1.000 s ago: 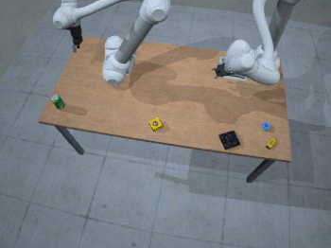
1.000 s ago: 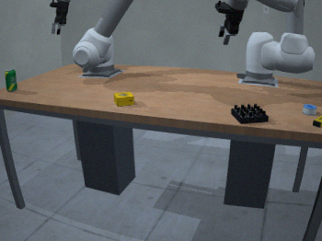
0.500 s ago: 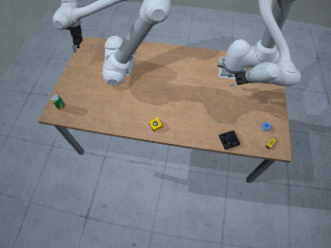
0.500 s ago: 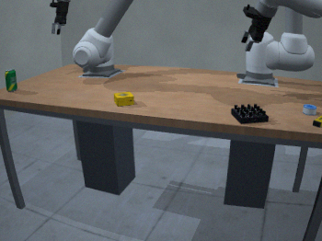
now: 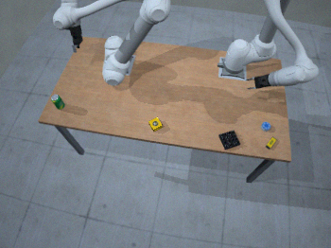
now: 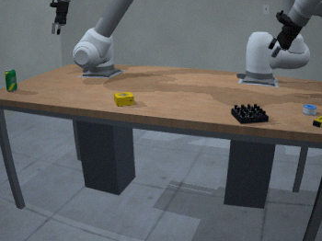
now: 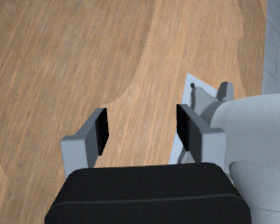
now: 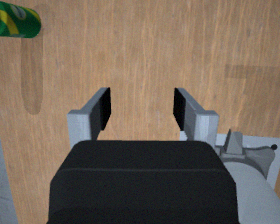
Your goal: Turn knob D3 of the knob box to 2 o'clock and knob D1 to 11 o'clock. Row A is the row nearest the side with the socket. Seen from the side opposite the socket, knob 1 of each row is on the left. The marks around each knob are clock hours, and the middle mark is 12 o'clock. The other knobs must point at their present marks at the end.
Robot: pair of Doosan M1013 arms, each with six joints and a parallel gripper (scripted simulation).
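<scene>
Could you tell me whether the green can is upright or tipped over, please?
Upright: the green can stands on its base, its silvery lid uppermost.
</scene>
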